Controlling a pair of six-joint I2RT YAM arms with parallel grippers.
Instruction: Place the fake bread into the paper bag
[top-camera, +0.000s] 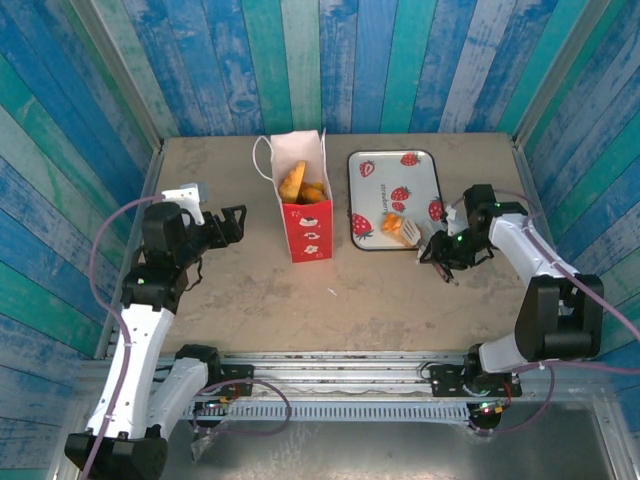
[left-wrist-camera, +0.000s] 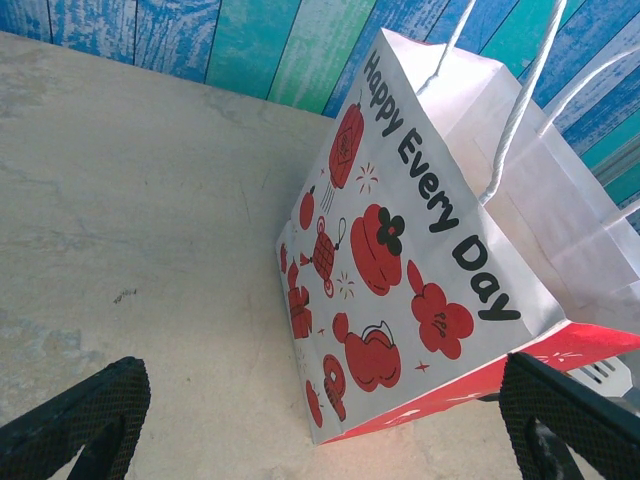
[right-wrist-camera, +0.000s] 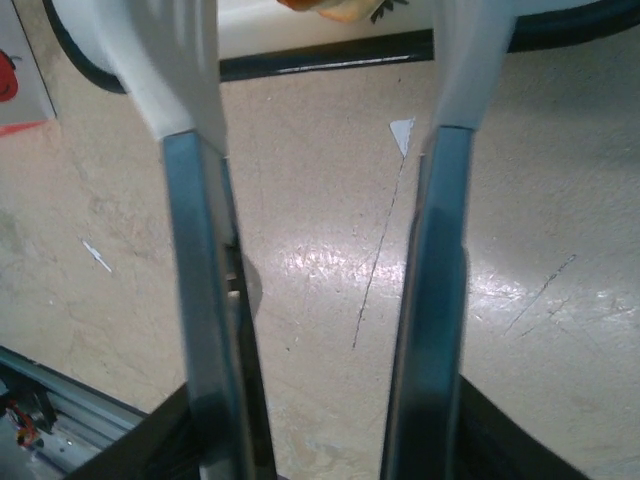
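Note:
The paper bag (top-camera: 305, 215) stands upright at mid-table, white above and red below, and several pieces of fake bread (top-camera: 303, 185) show in its open top. One orange piece (top-camera: 391, 224) lies on the strawberry tray (top-camera: 385, 172). My right gripper (top-camera: 440, 262) is shut on a pair of tongs (top-camera: 412, 236), whose white tips reach that piece. In the right wrist view the tongs' arms (right-wrist-camera: 195, 250) run up from my gripper (right-wrist-camera: 320, 445) to the tray rim (right-wrist-camera: 330, 60), with a bit of bread (right-wrist-camera: 335, 8) between the tips. My left gripper (top-camera: 235, 222) stands open left of the bag (left-wrist-camera: 420, 270), with nothing held (left-wrist-camera: 320, 440).
Blue and green plank walls close in the table on three sides. A small white scrap (top-camera: 333, 292) lies on the tabletop in front of the bag. The bag's loop handles (left-wrist-camera: 520, 100) stick up at its top.

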